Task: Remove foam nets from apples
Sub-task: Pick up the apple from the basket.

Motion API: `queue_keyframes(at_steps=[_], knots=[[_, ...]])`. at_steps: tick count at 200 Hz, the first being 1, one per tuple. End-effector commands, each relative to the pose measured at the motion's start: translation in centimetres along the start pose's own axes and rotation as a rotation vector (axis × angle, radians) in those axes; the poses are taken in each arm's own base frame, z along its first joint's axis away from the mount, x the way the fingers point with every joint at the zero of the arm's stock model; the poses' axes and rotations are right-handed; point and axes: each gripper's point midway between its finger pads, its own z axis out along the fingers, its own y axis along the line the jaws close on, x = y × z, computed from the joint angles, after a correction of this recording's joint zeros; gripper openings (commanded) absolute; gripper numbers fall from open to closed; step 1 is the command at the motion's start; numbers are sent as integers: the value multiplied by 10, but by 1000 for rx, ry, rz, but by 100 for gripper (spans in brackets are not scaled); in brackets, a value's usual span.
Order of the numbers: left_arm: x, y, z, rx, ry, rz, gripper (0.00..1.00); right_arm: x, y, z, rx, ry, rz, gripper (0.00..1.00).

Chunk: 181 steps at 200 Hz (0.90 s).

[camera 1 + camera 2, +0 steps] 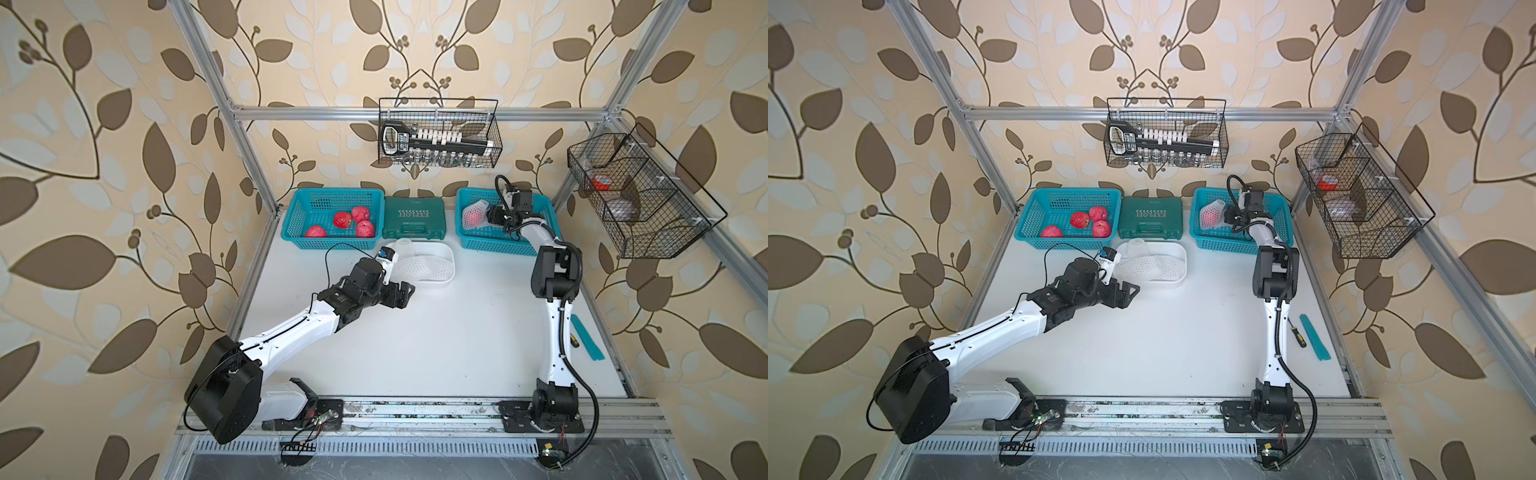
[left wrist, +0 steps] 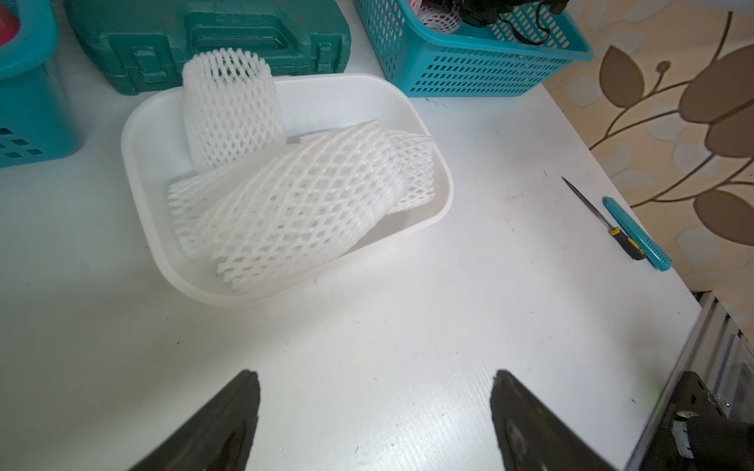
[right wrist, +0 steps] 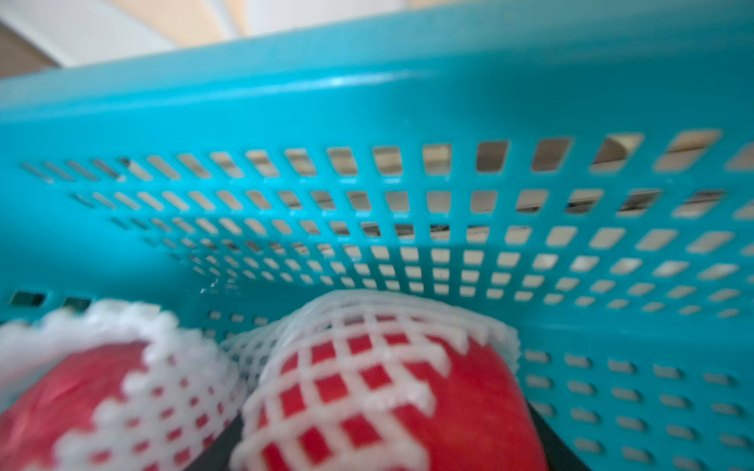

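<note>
Your left claw (image 1: pixel 402 293) hung over the bare table (image 1: pixel 415 353), just near of the tub (image 1: pixel 445 254). The left wrist view made its state plain: both fingers (image 2: pixel 228 424) stood wide apart, with only white tabletop between them and nothing held. That view also gave you the nets (image 2: pixel 285 204) best. One sleeve stood on end against the tub's far-left wall, and the others lay limp and overlapping across the floor. From above they ran together into one white heap.

On the right, your right claw (image 1: pixel 490 216) was down inside the right basket (image 1: pixel 498 245), right at a netted apple (image 1: pixel 473 216). Both top views showed you only that one fruit there, since the arm covered the rest. The right wrist view showed two side by side, each in its net. One (image 3: pixel 449 399) sat dead centre with a dark finger (image 3: pixel 551 444) at either side, and a second (image 3: pixel 61 399) lay beside it. The view was so close and blurred that you could not tell whether the jaws pressed the fruit or merely flanked it.

Four bare apples (image 1: pixel 343 219) sat in the left basket (image 1: pixel 293 220), with the case (image 1: pixel 413 218) between the two baskets. At the table's right edge, a screwdriver (image 1: pixel 1296 332) showed only in part in a top view, beside a teal strip (image 1: pixel 1314 336).
</note>
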Motion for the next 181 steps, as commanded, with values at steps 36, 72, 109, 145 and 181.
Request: queue_keyframes(at_steps=[36, 72, 109, 145, 181], knots=[[-18, -10, -13, 8, -55, 33, 90, -49, 9, -50, -4, -105, -39, 65], [-19, -9, -19, 2, -65, 36, 91, -59, 10, -75, 12, -138, -43, 63], [-20, -10, -22, 3, -70, 36, 91, -72, 13, -104, 27, -168, -44, 63], [-20, -11, -24, 9, -76, 37, 91, -83, 16, -131, 34, -183, -47, 63], [-20, -12, -27, 15, -92, 51, 91, -83, 33, -169, -28, -197, -22, 63]])
